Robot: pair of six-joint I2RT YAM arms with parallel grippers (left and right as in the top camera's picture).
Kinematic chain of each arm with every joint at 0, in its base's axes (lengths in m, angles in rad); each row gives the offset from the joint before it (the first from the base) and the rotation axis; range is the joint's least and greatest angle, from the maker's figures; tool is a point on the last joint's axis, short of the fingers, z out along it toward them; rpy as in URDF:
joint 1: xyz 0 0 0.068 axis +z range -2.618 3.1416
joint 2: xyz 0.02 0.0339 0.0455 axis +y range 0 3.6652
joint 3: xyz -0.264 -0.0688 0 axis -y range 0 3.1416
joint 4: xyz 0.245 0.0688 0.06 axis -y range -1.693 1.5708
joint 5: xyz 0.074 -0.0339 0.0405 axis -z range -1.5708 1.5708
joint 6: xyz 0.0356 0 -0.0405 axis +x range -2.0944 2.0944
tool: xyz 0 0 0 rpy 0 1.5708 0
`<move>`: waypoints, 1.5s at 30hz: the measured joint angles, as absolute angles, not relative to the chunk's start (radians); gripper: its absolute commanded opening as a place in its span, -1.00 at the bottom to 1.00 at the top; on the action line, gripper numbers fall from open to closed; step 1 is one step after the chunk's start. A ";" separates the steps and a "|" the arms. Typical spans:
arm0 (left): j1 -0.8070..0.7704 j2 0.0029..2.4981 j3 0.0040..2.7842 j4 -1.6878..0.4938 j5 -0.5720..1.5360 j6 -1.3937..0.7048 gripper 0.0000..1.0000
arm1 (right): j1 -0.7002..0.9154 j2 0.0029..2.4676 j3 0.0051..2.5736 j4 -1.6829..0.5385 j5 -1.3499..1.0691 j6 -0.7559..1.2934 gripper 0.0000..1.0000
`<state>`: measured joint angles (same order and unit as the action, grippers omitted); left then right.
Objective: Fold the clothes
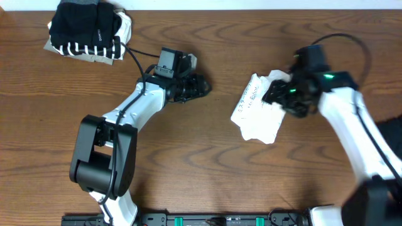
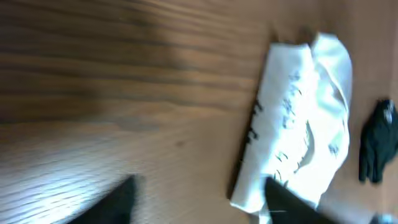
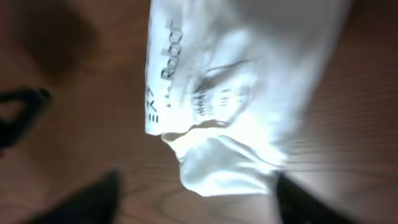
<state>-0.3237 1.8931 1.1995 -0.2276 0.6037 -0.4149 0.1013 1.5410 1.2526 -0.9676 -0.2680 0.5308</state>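
A white T-shirt [image 1: 256,108], one of the clothes, lies folded into a small bundle on the table right of centre, dark lettering along its left edge. My right gripper [image 1: 276,95] hovers over its upper right part. In the right wrist view the right gripper [image 3: 196,202] stands open, and the T-shirt's [image 3: 236,87] near end lies just ahead of the two dark fingers [image 3: 87,199]. My left gripper [image 1: 202,85] is open over bare wood, well left of the T-shirt. The left wrist view shows the left gripper [image 2: 199,208] with nothing in it and the T-shirt [image 2: 298,124] ahead.
A stack of folded clothes [image 1: 88,28], black and black-and-white striped over beige, sits at the table's far left corner. The wooden table [image 1: 207,163] shows bare between the arms and toward the front edge. The right gripper [image 2: 379,140] appears beyond the T-shirt in the left wrist view.
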 measured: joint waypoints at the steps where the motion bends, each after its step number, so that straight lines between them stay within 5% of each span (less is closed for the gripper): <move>1: -0.333 1.894 1.200 -0.229 0.616 -0.398 0.96 | 0.078 1.514 1.254 -0.984 -0.261 0.524 0.99; 9: -0.422 1.895 1.216 -0.225 0.672 -0.312 0.96 | -0.065 1.417 1.254 -1.123 -0.250 0.442 0.98; 45: -0.526 2.143 1.388 -0.127 0.797 -0.171 0.96 | -0.069 1.415 1.254 -1.212 -0.250 0.324 0.99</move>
